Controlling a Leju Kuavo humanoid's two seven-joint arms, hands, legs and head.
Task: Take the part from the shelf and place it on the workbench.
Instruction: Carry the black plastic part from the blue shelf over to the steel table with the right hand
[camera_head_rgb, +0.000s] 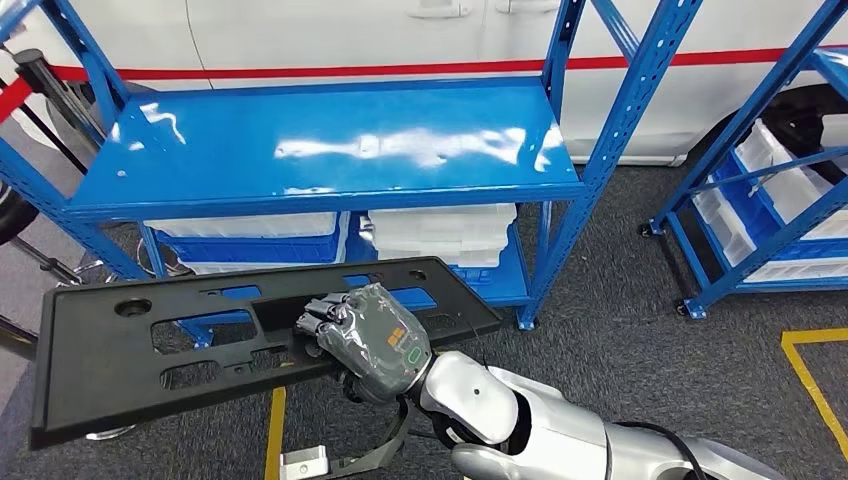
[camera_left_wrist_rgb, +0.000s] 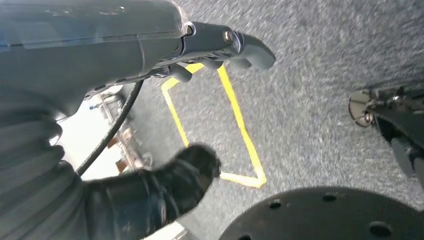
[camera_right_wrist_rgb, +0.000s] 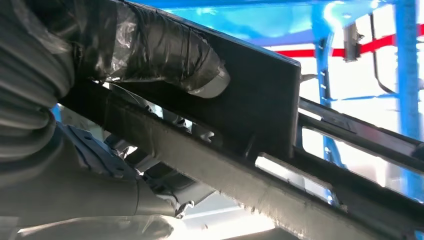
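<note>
We have the part (camera_head_rgb: 240, 330), a long black plastic panel with cut-outs and holes, clear of the shelf and carried in front of the blue rack (camera_head_rgb: 330, 150), lying roughly flat but tilted, its end at about 8 o'clock lower than its end at 3 o'clock. Our right hand (camera_head_rgb: 365, 340) grips it along the near edge, well toward the 3 o'clock end, fingers curled over the top face; in the right wrist view the taped thumb (camera_right_wrist_rgb: 165, 55) presses against the flat panel (camera_right_wrist_rgb: 260, 110) from the other side, so the hand is closed on the part.

The main risk, as we judge it, is leverage: most of the panel hangs out toward 9 o'clock from a single off-centre grip, so any quick turn could make it pivot or slip in the fingers. The long free end could also strike the rack's upright (camera_head_rgb: 100, 245) or the belt post (camera_head_rgb: 45, 90) at 10 o'clock as we turn away. At 3 o'clock of the rack, a second blue rack with white bins (camera_head_rgb: 760, 200) narrows the room on that side.

Our left hand (camera_left_wrist_rgb: 210, 60) hangs over the grey carpet (camera_left_wrist_rgb: 310, 100) and yellow floor tape (camera_left_wrist_rgb: 240, 125), fingers loosely apart, holding nothing, so it lends no support. No desk is in sight yet, so we would be turning with the load before seeing where it goes.
</note>
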